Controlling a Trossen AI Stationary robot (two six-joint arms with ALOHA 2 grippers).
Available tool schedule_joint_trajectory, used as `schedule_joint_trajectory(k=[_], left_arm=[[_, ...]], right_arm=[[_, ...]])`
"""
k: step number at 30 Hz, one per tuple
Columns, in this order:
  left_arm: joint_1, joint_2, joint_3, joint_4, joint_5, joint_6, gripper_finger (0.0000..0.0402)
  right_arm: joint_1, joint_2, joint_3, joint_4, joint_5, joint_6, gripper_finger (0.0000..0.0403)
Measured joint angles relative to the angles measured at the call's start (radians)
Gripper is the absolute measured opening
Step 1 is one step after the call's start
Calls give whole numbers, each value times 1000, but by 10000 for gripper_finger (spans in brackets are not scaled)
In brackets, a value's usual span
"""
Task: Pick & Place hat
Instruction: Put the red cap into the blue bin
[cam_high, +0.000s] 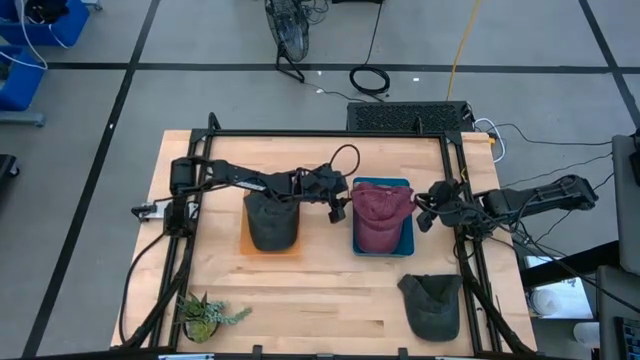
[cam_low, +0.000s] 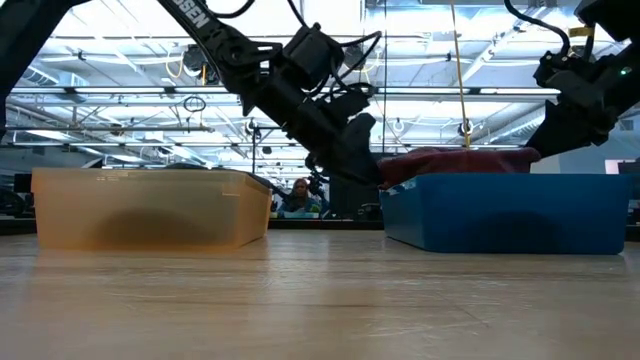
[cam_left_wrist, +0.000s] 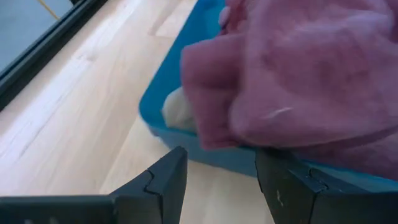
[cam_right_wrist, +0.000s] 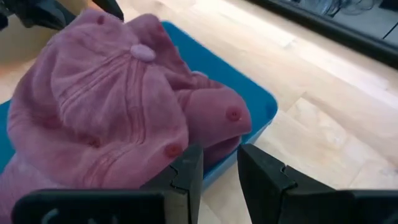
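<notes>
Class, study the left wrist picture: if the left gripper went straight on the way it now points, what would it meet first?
Probably the blue bin at its near wall, with the maroon hat draped just above it. The left gripper is open; depth is unclear.

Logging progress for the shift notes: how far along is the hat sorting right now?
Done: a dark hat in the orange bin, the maroon hat in the blue bin. In hand: nothing; left gripper and right gripper flank it, open. Left: another dark hat on the table.
</notes>
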Motion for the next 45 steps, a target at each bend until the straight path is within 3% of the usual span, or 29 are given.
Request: schedule_joint_trajectory(k=[15, 23, 28, 32, 40, 45], left_arm=[[22, 0, 0, -17, -2, 17, 191], [35, -65, 0, -247, -1, 51, 191], [20, -131, 0, -241, 12, 36, 191], [-12, -137, 0, -220, 36, 38, 191], [-62, -138, 0, -154, 40, 48, 191], [-97, -125, 1, -27, 183, 11, 191]], right_arm=[[-25, 5, 0, 11, 13, -33, 89], [-24, 0, 91, -33, 11, -54, 89], [-23, 2, 98, 82, -33, -120, 89], [-23, 25, 69, 176, -134, -159, 89], [-22, 142, 21, 433, -226, -297, 89], [-30, 232, 20, 581, -214, -401, 89]])
